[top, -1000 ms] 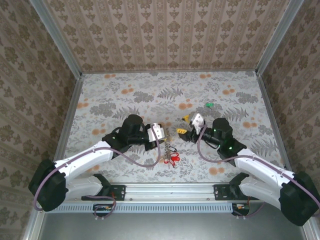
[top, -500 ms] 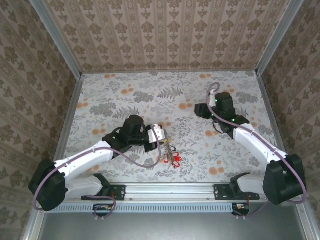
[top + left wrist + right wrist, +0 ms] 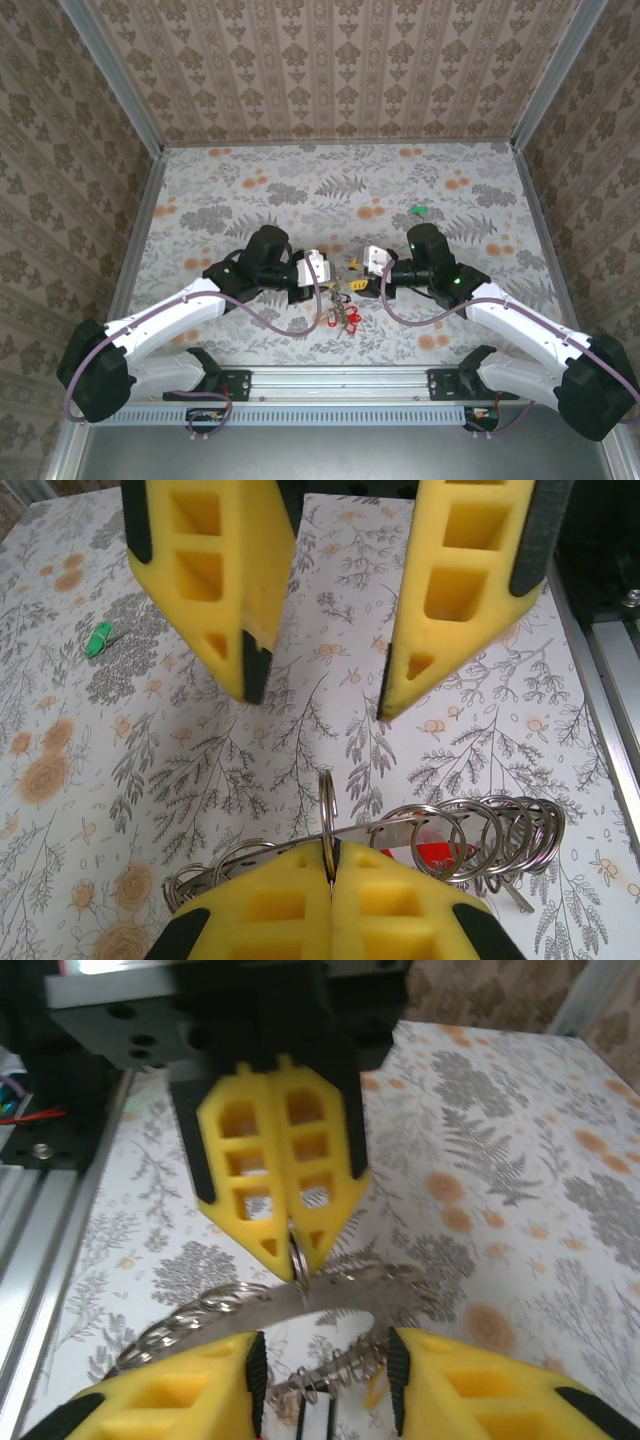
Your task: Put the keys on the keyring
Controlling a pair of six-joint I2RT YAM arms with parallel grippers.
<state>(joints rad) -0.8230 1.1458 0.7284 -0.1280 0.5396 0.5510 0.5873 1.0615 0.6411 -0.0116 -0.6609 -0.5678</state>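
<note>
Well above the worktop (image 3: 250, 170), the left fingers (image 3: 270, 905) pinched the keyring (image 3: 326, 802) upright; the right fingers (image 3: 225, 580), spread and empty, faced it, very near.

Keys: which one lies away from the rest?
The green key, alone farther back on the right; the red keys lie bunched with the rings.

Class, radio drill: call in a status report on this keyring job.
Left tool shut on an upright split ring of the keyring bunch. Right tool open, facing it. Green key loose on the cloth; nothing blocking the ring.
</note>
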